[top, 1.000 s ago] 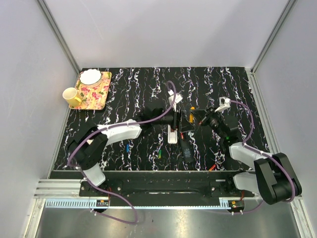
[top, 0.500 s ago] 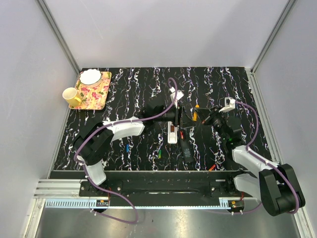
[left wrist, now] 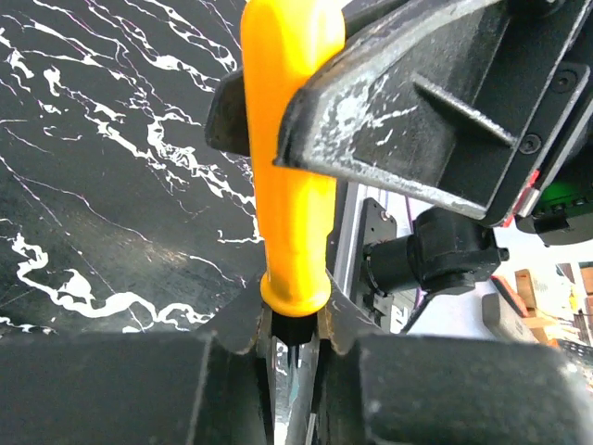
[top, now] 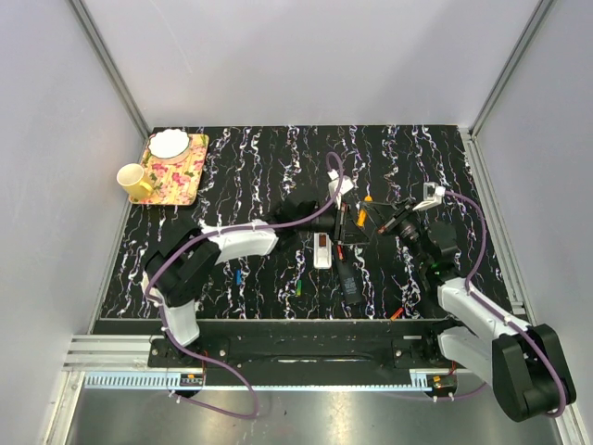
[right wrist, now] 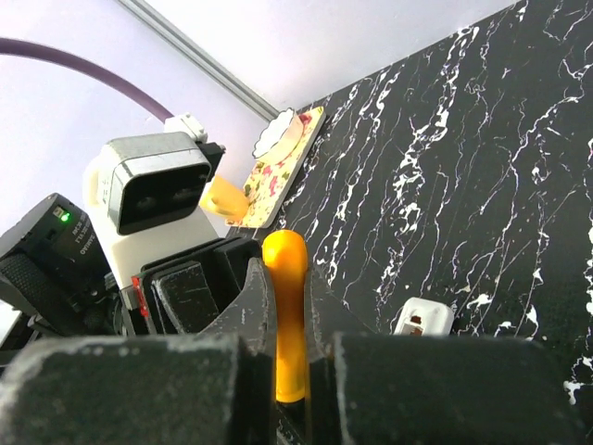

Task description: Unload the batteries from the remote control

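My left arm (top: 236, 243) is stretched forward and turned inward, wrist level. My right arm (top: 468, 311) folds up from its base and leans inward to meet it. My left gripper (top: 341, 222) and my right gripper (top: 377, 222) face each other nose to nose, almost touching.

My right jaws are clamped flat on a slim orange cylinder (left wrist: 287, 185), which stands out past my right fingers (right wrist: 250, 311). Seen from my left wrist, my left fingertips (left wrist: 248, 320) are drawn in close, touching that cylinder's near end on both sides. The scuffed body of my right gripper sits just beyond and above them.
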`<state>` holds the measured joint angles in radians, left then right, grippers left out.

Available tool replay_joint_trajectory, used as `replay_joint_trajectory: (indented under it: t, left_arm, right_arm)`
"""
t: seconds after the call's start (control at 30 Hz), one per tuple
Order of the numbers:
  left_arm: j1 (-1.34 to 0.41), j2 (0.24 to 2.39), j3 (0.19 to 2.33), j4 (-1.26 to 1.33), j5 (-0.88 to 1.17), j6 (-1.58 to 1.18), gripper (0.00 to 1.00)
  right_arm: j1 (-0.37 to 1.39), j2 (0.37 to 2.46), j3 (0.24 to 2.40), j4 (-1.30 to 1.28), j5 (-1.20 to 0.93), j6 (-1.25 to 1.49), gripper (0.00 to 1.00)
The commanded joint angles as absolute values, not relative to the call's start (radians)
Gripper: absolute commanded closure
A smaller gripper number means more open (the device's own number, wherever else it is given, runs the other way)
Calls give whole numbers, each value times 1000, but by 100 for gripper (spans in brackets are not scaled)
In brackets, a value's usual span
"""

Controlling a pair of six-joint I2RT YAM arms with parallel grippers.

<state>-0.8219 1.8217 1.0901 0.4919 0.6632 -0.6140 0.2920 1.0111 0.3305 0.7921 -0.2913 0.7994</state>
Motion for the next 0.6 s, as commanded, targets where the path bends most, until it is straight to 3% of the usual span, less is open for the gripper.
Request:
replay_joint_trajectory:
  t: [0.0, 0.07, 0.1, 0.17, 0.3, 0.4, 0.43, 0.57]
  left_arm:
    - [-804, 1804, 1077, 540, 640, -611, 100]
    - [-802, 1773, 1069, 520, 653, -597, 100]
    - [-801, 1763, 1068, 505, 663, -588, 100]
    - [-801, 1729, 1068, 441, 699, -552, 100]
    - [-799, 1652, 1054, 280, 715, -456, 100]
    - [-799, 1574, 1022, 204, 726, -391, 100]
    - [-799, 1557, 1016, 181, 745, -371, 100]
    - [-799, 1502, 1006, 137, 802, -338, 100]
  right_arm:
    - [304, 968, 377, 830, -364, 828, 100]
    - [302, 966, 373, 805, -364, 819, 100]
    - [304, 966, 370, 795, -368, 807, 95]
    - [301, 959, 368, 793, -409, 776, 82]
    - [275, 942, 408, 773, -535, 726, 45]
    - [244, 928, 449, 726, -626, 715, 35]
    - [238, 928, 462, 710, -638, 716, 27]
    - [229, 986, 528, 702, -820, 725, 25]
